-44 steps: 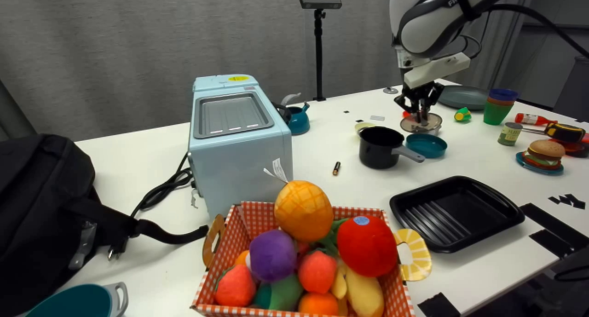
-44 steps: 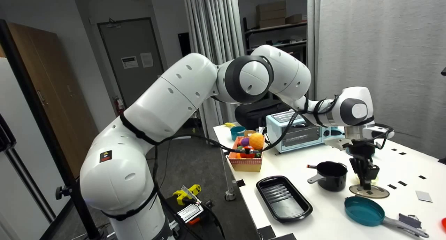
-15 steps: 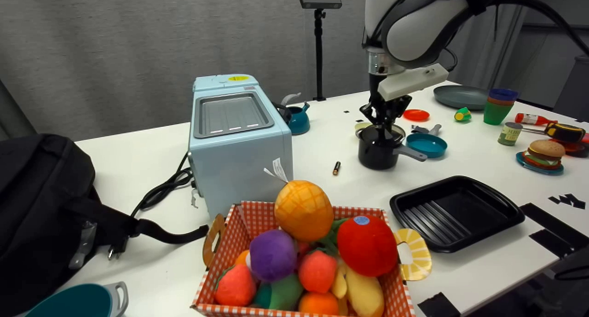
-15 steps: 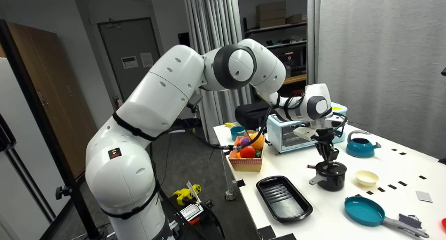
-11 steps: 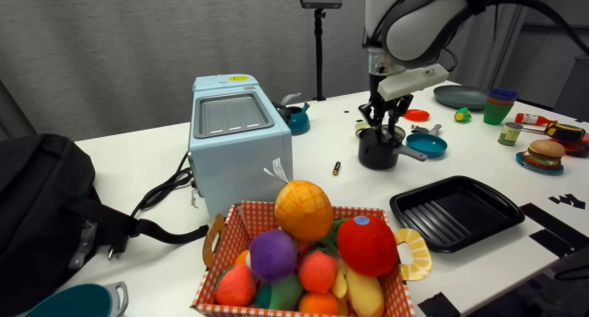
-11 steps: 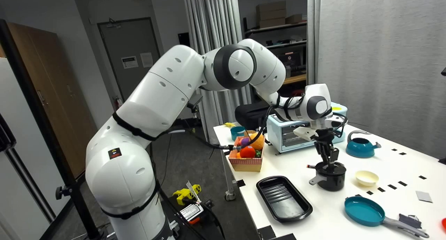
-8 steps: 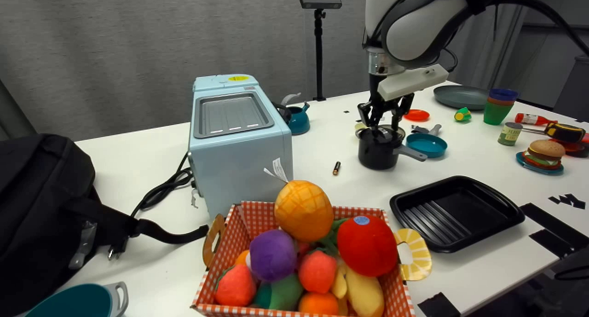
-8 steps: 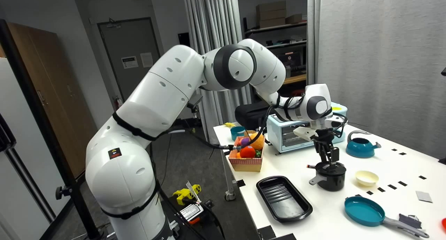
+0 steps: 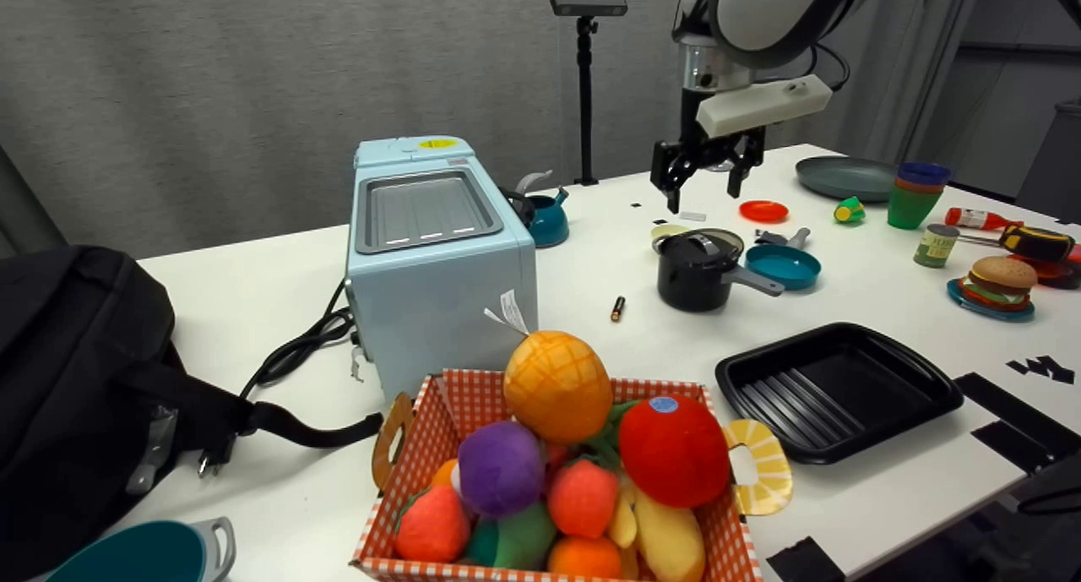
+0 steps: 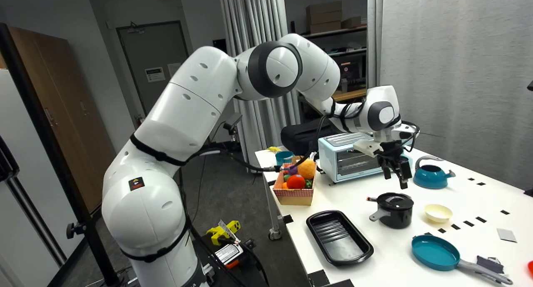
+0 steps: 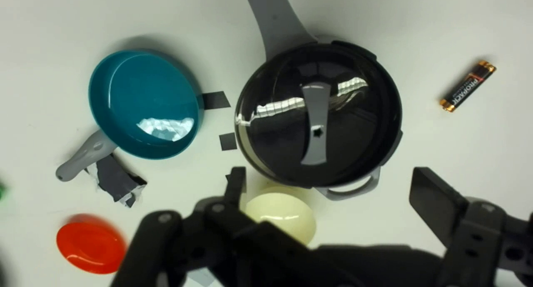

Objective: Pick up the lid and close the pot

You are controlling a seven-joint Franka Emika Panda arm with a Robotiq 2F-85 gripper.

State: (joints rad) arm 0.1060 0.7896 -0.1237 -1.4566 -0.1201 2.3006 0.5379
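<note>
Basically at the release-and-clear end: lid (image 11: 335,116) is on the pot (image 9: 692,282), and the gripper (image 9: 703,199) hangs above, 2 fingers (image 11: 437,208) spread wide, holding nothing, apart from the lid in both exterior views. By my read, placing is done and only the retreat is left. Lid looks shifted slightly toward the teal pan (image 11: 145,103) in the wrist view, with pot showing past it opposite; can't tell if it's fully seated. Next: straight up and away, or a light nudge toward the battery (image 11: 467,86) if it's loose.

Your arm (image 10: 189,99) arches high, elbow (image 10: 279,72) bent; wrist (image 10: 383,103) turned down. Your gripper (image 9: 703,193) hangs mid-air, fingers (image 11: 435,205) spread wide, tips pointing down.
</note>
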